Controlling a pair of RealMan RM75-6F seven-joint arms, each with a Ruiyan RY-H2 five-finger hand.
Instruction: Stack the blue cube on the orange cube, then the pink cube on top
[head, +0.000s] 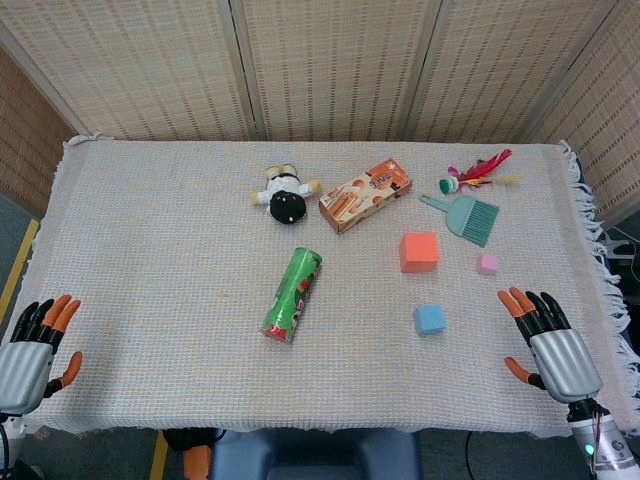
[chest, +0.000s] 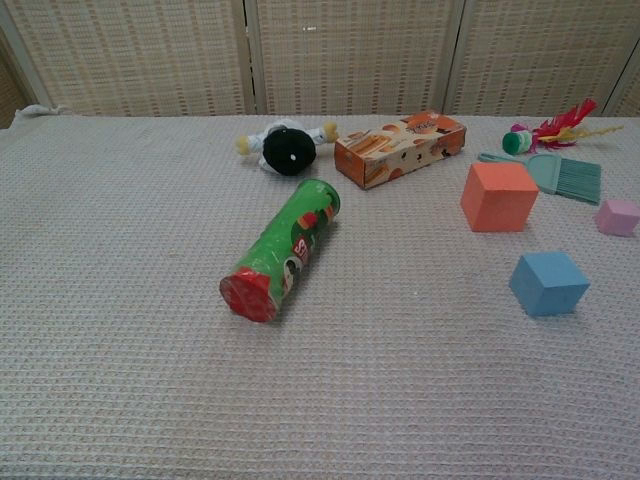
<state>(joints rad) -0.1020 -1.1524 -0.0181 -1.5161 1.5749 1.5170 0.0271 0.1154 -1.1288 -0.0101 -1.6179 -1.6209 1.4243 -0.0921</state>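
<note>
Nearest the robot, both hands hover above the front edge of the surface (head: 150, 300) with nothing in them: the left hand (head: 28, 355) at about 8 o'clock, the right hand (head: 555, 345) at about 4 o'clock, each with its fingers (head: 530, 305) apart and extended and holding nothing. Just ahead of the right hand, at roughly 4 o'clock from the middle of the surface, sits the blue cube (head: 429, 319), alone and untouched. Beyond it, toward 2 o'clock, stands the larger orange cube (head: 419, 251), and the small pink cube (head: 487, 263) lies just to that one's right, apart from it. Nothing is stacked yet, so the step in hand is judged to be the first pick. The right hand is the closer one; it would do well to come down over the blue cube squarely, grip two opposite faces, lift clear, then set it flat and centred on the orange top. A green can (head: 292, 295) lies on its side near the centre, well clear of that path. Farther back lie a snack box (head: 365, 194), a small doll (head: 284, 195) and a teal brush (head: 468, 215).
</note>
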